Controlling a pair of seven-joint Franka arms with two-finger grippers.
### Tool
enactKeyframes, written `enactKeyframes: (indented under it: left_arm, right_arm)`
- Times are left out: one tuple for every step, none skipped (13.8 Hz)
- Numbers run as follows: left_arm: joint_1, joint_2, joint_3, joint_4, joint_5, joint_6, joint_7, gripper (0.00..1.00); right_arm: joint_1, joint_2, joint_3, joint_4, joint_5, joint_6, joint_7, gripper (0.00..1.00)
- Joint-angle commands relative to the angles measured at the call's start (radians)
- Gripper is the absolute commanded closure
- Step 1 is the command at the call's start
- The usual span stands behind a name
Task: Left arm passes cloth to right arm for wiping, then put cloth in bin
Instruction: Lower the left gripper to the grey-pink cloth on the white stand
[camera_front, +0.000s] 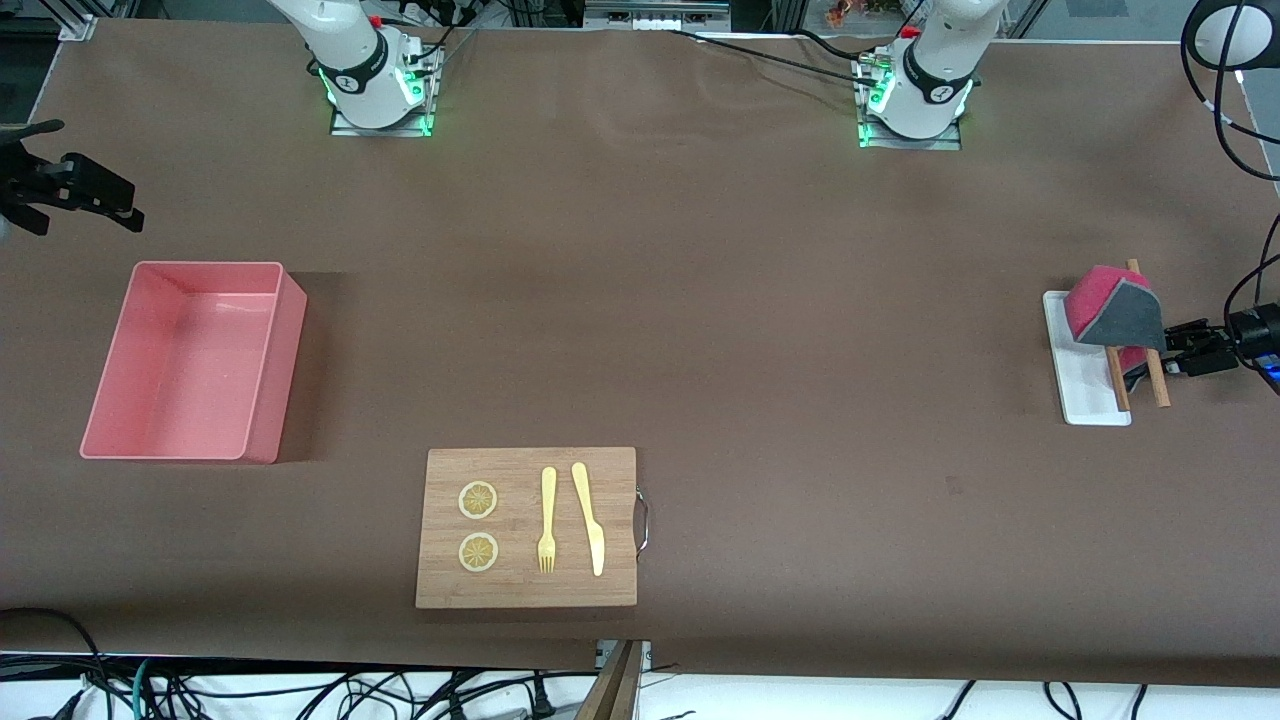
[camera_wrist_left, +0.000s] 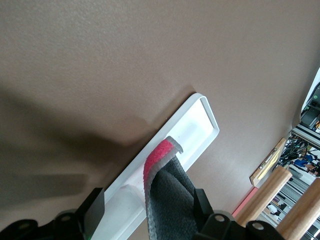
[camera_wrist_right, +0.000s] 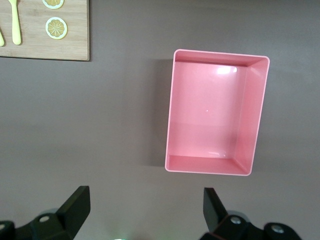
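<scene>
Cloth (camera_front: 1112, 312), draped over wooden bars (camera_front: 1150, 370), grey face up

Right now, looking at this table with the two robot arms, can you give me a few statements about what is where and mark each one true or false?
1. The cloth is draped over a wooden rack on the white tray. True.
2. The pink bin has the cloth in it. False: nothing lies in the bin.
3. The left gripper has its fingers on either side of the hanging cloth. True.
4. The right gripper holds a fork. False: it is open, holding nothing, above the table beside the bin.
5. The fork and knife lie on the cutting board with two lemon slices. True.
6. The cutting board sits inside the bin. False: it lies on the table, nearer the front camera.
</scene>
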Motion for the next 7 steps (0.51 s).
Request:
enactKeyframes:
  left_arm:
    - [-0.004, 0.023, -0.003, 0.034, 0.009, -0.008, -0.046, 0.2]
    - [-0.007, 0.023, -0.004, 0.036, 0.008, -0.008, -0.056, 0.2]
    - [-0.008, 0.023, -0.004, 0.038, 0.006, -0.008, -0.06, 0.2]
    - [-0.014, 0.026, -0.006, 0.039, 0.005, -0.008, -0.075, 0.2]
    - [-0.016, 0.029, -0.006, 0.039, -0.006, -0.008, -0.092, 0.22]
    - [-0.016, 0.031, -0.006, 0.039, -0.02, -0.008, -0.094, 0.23]
    - [-0.016, 0.034, -0.006, 0.039, -0.021, -0.009, -0.094, 0.27]
  right_arm:
    - [-0.008, 0.012, 0.003, 0.026, 0.009, -0.004, -0.008, 0.0]
    - [-0.008, 0.012, 0.003, 0.026, 0.009, -0.004, -0.008, 0.0]
    - [-0.007, 0.012, 0.003, 0.026, 0.009, -0.004, -0.008, 0.0]
    - [-0.007, 0.012, 0.003, 0.026, 0.008, -0.004, -0.008, 0.0]
    - [-0.005, 0.012, 0.004, 0.026, 0.007, -0.004, -0.008, 0.0]
    - [-0.005, 0.013, 0.006, 0.026, 0.001, -0.004, -0.007, 0.0]
    - [-0.007, 0.013, 0.004, 0.026, 0.001, -0.004, -0.005, 0.0]
